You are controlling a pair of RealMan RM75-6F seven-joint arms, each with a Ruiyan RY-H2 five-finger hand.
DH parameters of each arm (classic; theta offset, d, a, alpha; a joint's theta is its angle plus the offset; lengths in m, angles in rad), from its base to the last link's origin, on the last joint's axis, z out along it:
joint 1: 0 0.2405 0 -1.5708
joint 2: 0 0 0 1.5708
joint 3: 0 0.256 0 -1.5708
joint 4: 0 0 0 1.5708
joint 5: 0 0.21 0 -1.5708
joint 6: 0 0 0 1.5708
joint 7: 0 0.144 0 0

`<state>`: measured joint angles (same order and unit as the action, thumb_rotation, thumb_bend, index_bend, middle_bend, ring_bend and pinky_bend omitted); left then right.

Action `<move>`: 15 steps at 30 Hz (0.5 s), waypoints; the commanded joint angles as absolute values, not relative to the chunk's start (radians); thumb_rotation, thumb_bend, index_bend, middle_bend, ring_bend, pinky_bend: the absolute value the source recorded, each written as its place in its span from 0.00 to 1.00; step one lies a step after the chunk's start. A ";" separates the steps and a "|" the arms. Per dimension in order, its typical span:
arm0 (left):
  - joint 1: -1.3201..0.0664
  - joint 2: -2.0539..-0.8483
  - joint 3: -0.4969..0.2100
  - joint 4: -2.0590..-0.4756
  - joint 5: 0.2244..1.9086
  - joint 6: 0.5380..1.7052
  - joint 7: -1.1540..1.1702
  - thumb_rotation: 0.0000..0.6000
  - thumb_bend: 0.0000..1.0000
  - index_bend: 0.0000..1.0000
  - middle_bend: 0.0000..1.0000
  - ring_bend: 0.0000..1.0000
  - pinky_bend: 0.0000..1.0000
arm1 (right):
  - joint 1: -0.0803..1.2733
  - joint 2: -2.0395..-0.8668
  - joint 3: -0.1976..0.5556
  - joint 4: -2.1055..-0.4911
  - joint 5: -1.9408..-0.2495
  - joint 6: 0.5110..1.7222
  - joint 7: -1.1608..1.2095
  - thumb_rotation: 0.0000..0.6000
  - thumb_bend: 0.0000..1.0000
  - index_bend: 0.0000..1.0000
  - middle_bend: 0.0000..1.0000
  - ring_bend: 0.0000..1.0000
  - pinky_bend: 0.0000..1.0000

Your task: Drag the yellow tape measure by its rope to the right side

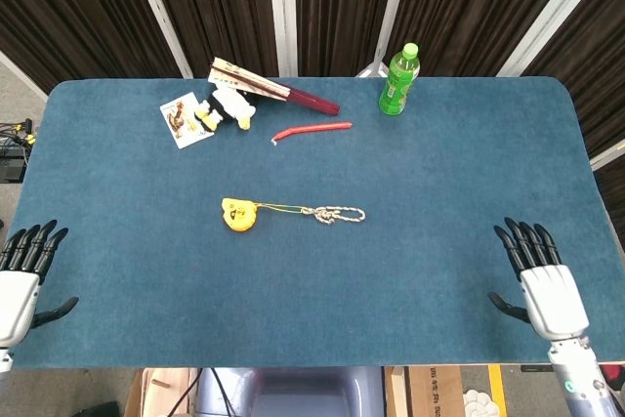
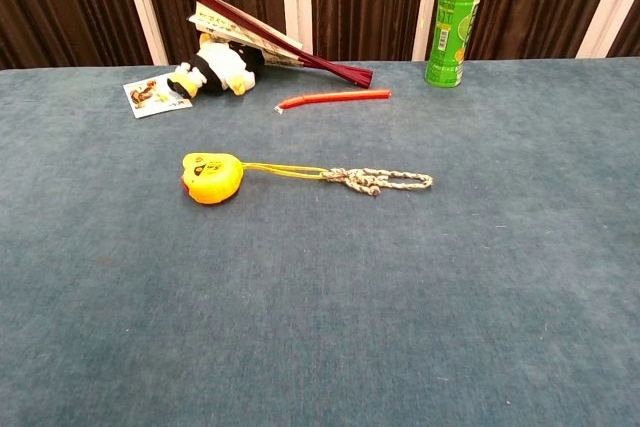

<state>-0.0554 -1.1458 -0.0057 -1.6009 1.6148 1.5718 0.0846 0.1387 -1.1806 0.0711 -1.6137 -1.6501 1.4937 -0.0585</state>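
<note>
The yellow tape measure (image 1: 238, 214) (image 2: 211, 177) lies flat near the middle of the blue table. Its thin yellow cord runs to the right into a braided rope (image 1: 336, 214) (image 2: 380, 180) that lies loose on the cloth. My right hand (image 1: 543, 285) hovers at the table's near right edge, fingers spread and empty, far from the rope. My left hand (image 1: 20, 285) sits at the near left edge, fingers apart, holding nothing. Neither hand shows in the chest view.
A green bottle (image 1: 397, 80) (image 2: 450, 19) stands at the back. A red stick (image 1: 312, 130) (image 2: 333, 98), a folded fan (image 1: 273, 91), a penguin toy (image 1: 227, 107) (image 2: 215, 68) and a small card (image 1: 184, 119) lie at the back left.
</note>
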 commanded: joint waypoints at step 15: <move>-0.065 -1.142 -0.010 -1.608 1.595 1.547 0.067 1.00 0.00 0.00 0.00 0.00 0.00 | 0.458 -1.407 0.246 -1.685 -1.457 1.148 -0.341 1.00 0.18 0.28 0.08 0.00 0.02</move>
<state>-0.0649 -1.1427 -0.0092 -1.6081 1.5966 1.5473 0.0686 0.4122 -1.3558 0.2223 -1.6949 -1.4980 1.1924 -0.2872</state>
